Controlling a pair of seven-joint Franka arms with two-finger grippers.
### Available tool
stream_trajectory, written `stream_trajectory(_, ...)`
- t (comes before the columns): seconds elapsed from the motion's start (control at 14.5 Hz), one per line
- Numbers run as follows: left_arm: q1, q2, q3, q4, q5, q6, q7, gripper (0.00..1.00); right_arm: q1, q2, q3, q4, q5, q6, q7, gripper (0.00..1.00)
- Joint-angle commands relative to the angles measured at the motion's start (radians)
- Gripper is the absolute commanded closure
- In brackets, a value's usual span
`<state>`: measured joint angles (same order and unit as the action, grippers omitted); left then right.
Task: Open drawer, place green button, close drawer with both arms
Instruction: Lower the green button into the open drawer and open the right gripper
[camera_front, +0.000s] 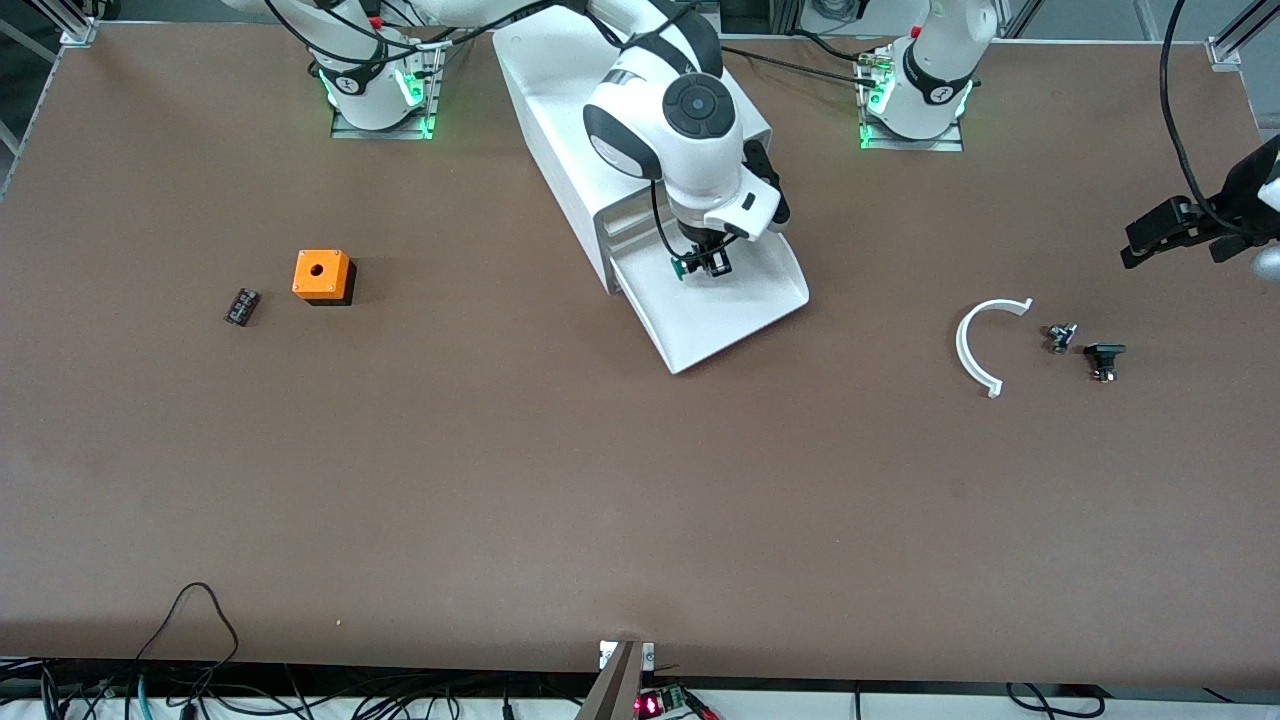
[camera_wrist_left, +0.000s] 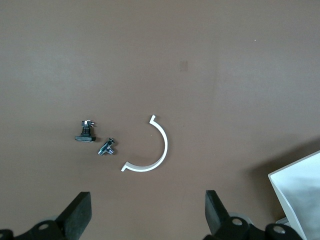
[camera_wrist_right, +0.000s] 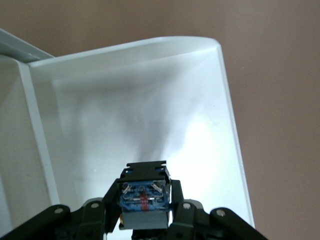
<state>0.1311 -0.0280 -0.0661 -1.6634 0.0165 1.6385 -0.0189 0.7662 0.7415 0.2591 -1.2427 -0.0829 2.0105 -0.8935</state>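
Note:
The lowest drawer (camera_front: 725, 322) stands pulled out of the white cabinet (camera_front: 560, 140) toward the front camera; its floor is bare. My right gripper (camera_front: 708, 262) hangs just over the drawer's inner part, shut on the button (camera_front: 692, 264), whose green cap points toward the right arm's end. In the right wrist view the button's dark body and blue end (camera_wrist_right: 144, 197) sit between the fingers (camera_wrist_right: 176, 200), above the drawer floor (camera_wrist_right: 150, 115). My left gripper (camera_front: 1170, 232) waits open and empty in the air over the table at the left arm's end; its view shows the spread fingers (camera_wrist_left: 80, 212).
A white arc-shaped piece (camera_front: 975, 345), a small metal part (camera_front: 1060, 337) and a black part (camera_front: 1104, 358) lie under the left gripper. An orange cube with a hole (camera_front: 322, 276) and a small black ribbed part (camera_front: 241, 306) lie toward the right arm's end.

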Motion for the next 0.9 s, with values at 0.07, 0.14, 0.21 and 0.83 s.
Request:
stream_trajectory(0.07,-0.004,0.013,0.000,0.022,0.025,-0.014,-0.010,0.00,0.036,0.053,0.002,0.032,-0.014,0.000,-0.004,0.59)
stream_trajectory(0.14,-0.004,0.013,0.000,0.022,0.023,-0.014,-0.010,0.00,0.038,0.059,0.002,0.032,-0.014,0.011,-0.004,0.59)
stream_trajectory(0.21,-0.004,0.013,0.000,0.024,0.023,-0.014,-0.010,0.00,0.038,0.068,0.002,0.029,-0.014,0.022,-0.004,0.59)
stream_trajectory(0.83,-0.010,0.028,-0.004,0.014,0.016,0.035,0.000,0.00,0.035,0.059,0.002,-0.004,-0.009,0.065,0.123,0.00)
